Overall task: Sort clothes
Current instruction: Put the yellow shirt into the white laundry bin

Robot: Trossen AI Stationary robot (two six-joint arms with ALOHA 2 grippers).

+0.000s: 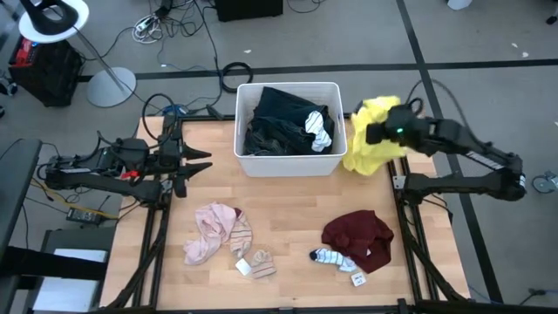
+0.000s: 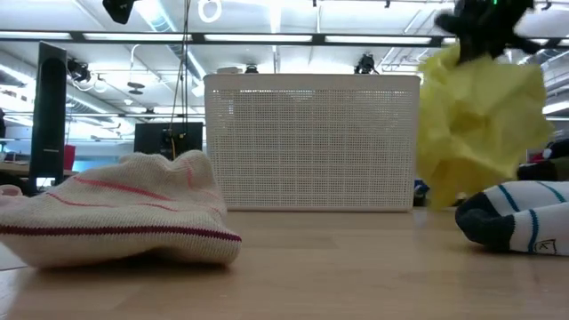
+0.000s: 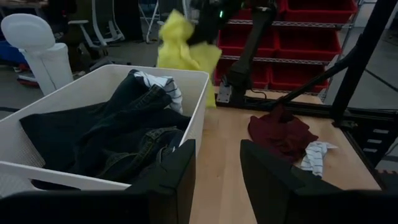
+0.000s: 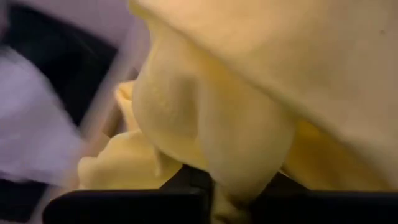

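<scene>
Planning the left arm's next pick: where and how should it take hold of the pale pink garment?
Probably from straight above, at the raised, bunched fold in the middle of the pale pink garment. It lies crumpled and low on the table, so its flat edges give little to pinch. The left claw is open and free.

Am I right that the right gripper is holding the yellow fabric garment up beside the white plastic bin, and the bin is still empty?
Not quite. The right gripper does hold the yellow fabric garment up beside the white plastic bin, but the bin is not empty: the high view shows dark garments and a striped white-grey sock inside.
</scene>
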